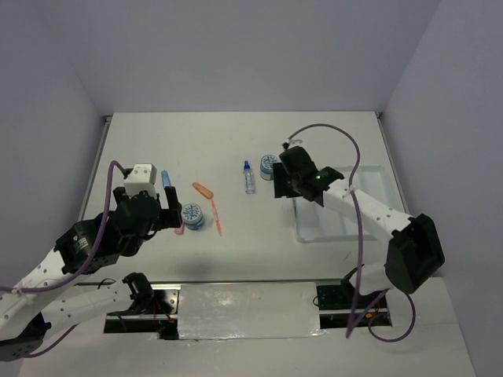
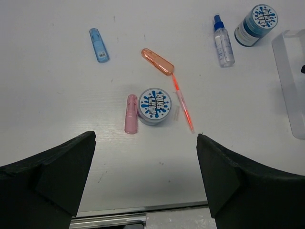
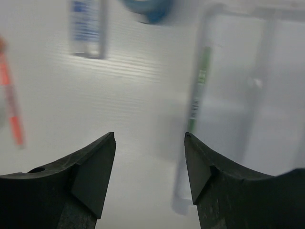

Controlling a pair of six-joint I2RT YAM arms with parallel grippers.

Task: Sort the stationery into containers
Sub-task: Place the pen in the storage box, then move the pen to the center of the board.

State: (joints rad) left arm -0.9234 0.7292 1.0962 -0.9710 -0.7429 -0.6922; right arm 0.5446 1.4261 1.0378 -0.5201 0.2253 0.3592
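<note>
My left gripper (image 2: 145, 139) is spread wide with nothing between the pads. It hovers over the table (image 2: 57, 95), facing the loose cluster. One blue-white jar (image 2: 154, 106) has the pink capsule (image 2: 131, 113) just beside it on one side and the thin orange pen (image 2: 183, 102) just beside it on the other. The orange capsule (image 2: 157, 61) sits at the pen's far end, and the blue capsule (image 2: 99, 45) is well apart from the rest. The clear blue-capped bottle (image 2: 223, 40) lies further over toward the white tray (image 1: 314, 228), with the second jar (image 2: 256, 19) just beside it. My right gripper (image 3: 149, 138) is parted too, nothing in it, held near the tray's left edge on the bottle side. A thin green stick (image 3: 197, 90) lies lengthwise along that side of the tray. The right wrist view is blurred, so I can't tell whether it's in the first compartment or on the wall. Every other piece lies on the table outside the tray.
</note>
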